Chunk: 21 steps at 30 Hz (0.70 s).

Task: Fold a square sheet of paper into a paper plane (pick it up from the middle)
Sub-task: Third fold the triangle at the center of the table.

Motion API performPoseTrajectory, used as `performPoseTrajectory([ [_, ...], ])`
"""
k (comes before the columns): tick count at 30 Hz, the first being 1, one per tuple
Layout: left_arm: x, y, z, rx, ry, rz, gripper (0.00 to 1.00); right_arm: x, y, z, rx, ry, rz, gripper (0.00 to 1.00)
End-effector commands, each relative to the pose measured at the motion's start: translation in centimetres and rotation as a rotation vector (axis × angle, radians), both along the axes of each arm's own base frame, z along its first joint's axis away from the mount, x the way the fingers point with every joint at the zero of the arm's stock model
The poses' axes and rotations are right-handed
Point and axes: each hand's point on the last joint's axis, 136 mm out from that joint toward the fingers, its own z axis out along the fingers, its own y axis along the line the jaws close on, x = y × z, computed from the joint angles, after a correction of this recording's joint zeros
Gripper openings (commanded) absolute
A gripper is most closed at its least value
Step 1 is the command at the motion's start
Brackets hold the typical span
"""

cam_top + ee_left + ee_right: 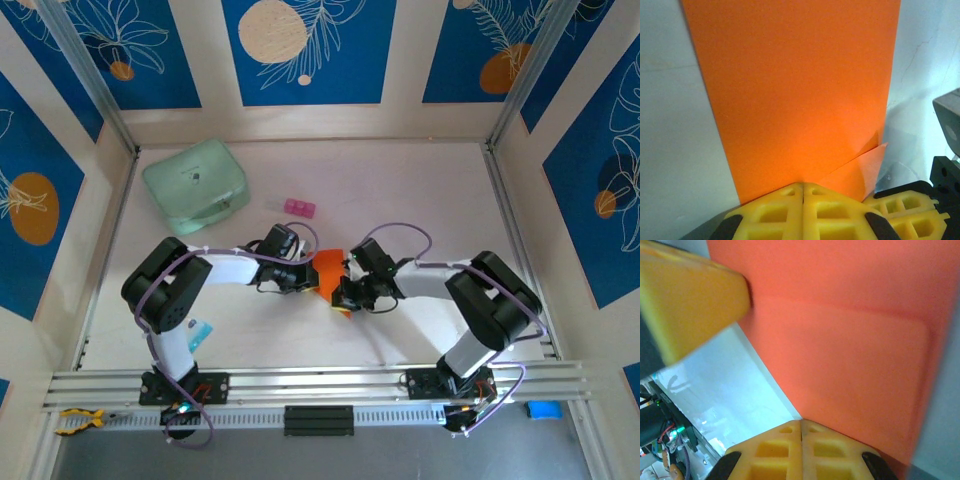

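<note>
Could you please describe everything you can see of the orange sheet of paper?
The orange sheet of paper is thin, plain, bright orange and matte. It is partly folded: the left wrist view shows a long flat panel with straight edges and a small flap turned over at one near corner. It is at the middle of the table. The left gripper and right gripper are each shut on an edge of it.
</note>
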Motion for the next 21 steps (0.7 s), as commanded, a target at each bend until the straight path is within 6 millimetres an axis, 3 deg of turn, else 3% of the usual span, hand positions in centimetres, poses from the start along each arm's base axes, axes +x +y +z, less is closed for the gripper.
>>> performPoseTrajectory([
  [1, -0.8, 1.6, -2.1, 0.065, 0.058, 0.029, 0.05, -1.9, -1.7, -0.6, -0.023, 0.061, -0.018, 0.00],
  [9, -1.2, 1.3, -1.7, 0.027, 0.074, 0.037, 0.05, -1.7, -3.2, 1.3, 0.022, 0.002, -0.069, 0.03],
  [15, -1.7, 0.7, 0.9, -0.014, 0.031, 0.046, 0.10, 0.1, -5.8, 2.3, -0.115, -0.089, -0.154, 0.09],
  [21, -0.7, 2.0, 3.0, 0.054, -0.052, 0.050, 0.21, 1.4, -5.5, 3.7, -0.096, -0.139, -0.134, 0.27],
])
